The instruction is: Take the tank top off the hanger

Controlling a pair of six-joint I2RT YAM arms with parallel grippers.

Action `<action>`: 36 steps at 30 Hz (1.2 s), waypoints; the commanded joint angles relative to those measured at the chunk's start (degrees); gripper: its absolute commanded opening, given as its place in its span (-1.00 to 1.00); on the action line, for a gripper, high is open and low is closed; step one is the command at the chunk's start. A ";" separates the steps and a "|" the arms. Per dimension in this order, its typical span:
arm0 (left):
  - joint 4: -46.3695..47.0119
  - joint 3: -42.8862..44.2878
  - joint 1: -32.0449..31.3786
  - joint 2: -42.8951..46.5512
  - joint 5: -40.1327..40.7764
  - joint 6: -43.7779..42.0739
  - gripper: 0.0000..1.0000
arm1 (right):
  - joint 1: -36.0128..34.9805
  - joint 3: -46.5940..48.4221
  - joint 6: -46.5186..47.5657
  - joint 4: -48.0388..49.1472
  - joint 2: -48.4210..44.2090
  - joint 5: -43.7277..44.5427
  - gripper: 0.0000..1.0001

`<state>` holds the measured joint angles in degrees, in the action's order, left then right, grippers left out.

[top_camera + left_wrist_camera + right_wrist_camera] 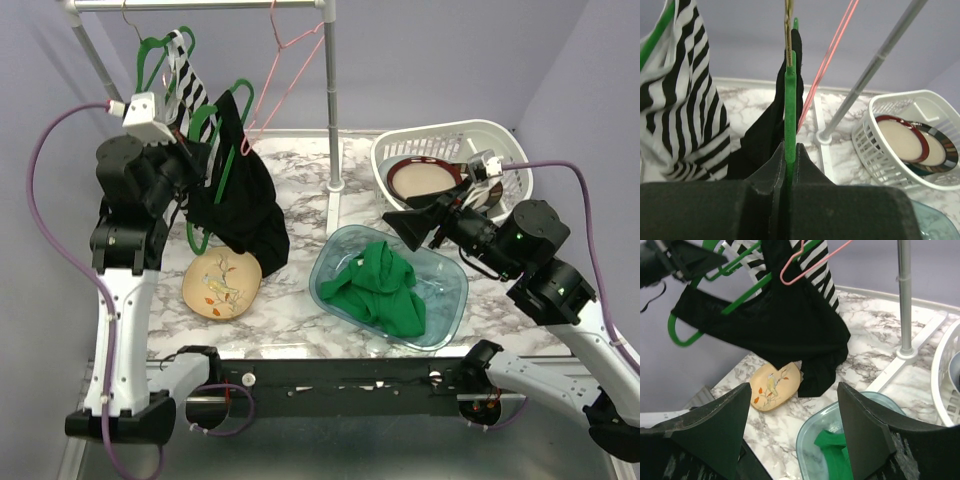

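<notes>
A black tank top (240,200) hangs on a green hanger (217,135) held off the rail, tilted, its hem bunched above the table. It also shows in the right wrist view (785,325) and the left wrist view (767,140). My left gripper (185,160) is shut on the green hanger (790,115); its jaws press the hanger's bar from both sides. My right gripper (410,225) is open and empty, above the glass bowl (445,270), right of the tank top and apart from it. Its fingers (720,425) frame the table.
A striped garment (190,80) on another green hanger and an empty pink hanger (285,70) hang from the rail. The rack's post (332,100) stands at the middle back. A bird-painted plate (222,283) lies under the tank top. A green cloth (385,290) fills the bowl. A white basket (455,160) holds plates.
</notes>
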<state>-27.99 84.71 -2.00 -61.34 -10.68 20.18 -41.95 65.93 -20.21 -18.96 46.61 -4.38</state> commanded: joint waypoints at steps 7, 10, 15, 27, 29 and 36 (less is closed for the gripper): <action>-5.67 -13.07 0.07 15.89 7.43 6.71 -1.00 | -0.41 6.22 -0.09 4.01 11.64 -10.54 0.56; -6.02 -14.04 0.07 18.53 2.88 5.39 -1.00 | -0.50 8.67 -2.11 6.91 16.38 -14.16 0.55; -15.32 -10.80 0.07 20.12 0.40 6.71 -1.00 | -1.99 14.56 -2.47 5.18 23.16 -13.20 0.51; -12.98 -12.80 -2.91 27.41 -20.15 10.83 -1.00 | -11.12 25.29 3.15 6.22 34.60 -5.58 0.50; -8.87 -15.79 -3.80 28.29 -26.04 11.72 -1.00 | -12.62 24.51 4.90 8.14 34.87 -3.45 0.50; -8.84 -16.86 -6.79 29.79 -22.73 9.61 -1.00 | -16.66 22.31 7.37 9.47 35.83 7.72 0.50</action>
<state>-39.92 66.48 -7.33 -32.99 -31.55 30.48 -56.75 89.14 -16.34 -11.99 81.87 -5.50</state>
